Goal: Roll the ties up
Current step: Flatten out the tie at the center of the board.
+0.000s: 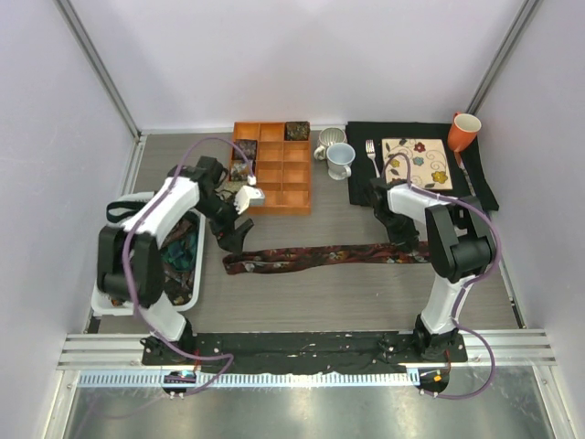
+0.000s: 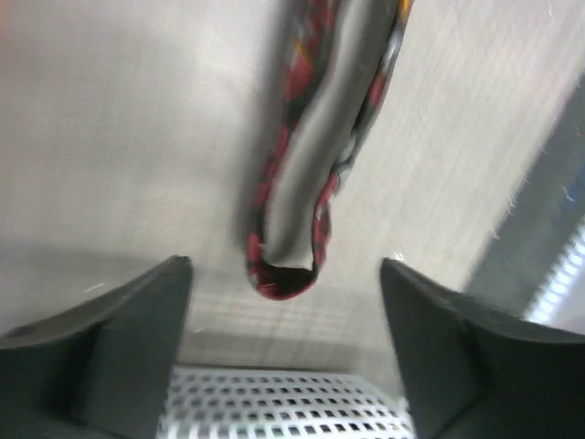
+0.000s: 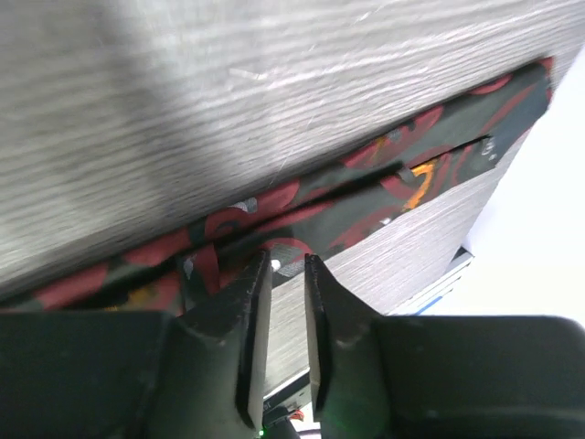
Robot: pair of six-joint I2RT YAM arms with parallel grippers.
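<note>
Down at the left of the worktop point(image 1: 366, 302), the left claw point(image 2: 285, 274) stands spread wide, with the folded tip of the tie point(image 2: 311, 165) just ahead between its jaws. I'd pinch that tip low and squarely before turning. Further along, the right claw point(image 3: 288, 270) is nearly pressed together at the tie's edge; I cannot tell whether it pinches fabric. The tie is a dark red print, lying stretched flat between both claws.

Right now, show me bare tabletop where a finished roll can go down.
Widest free strip: between the stretched tie and the black base rail. A smaller patch: between the orange organizer and the black placemat, nearer than the mugs. Crowded: the left, around the white bin, and the placemat itself.
</note>
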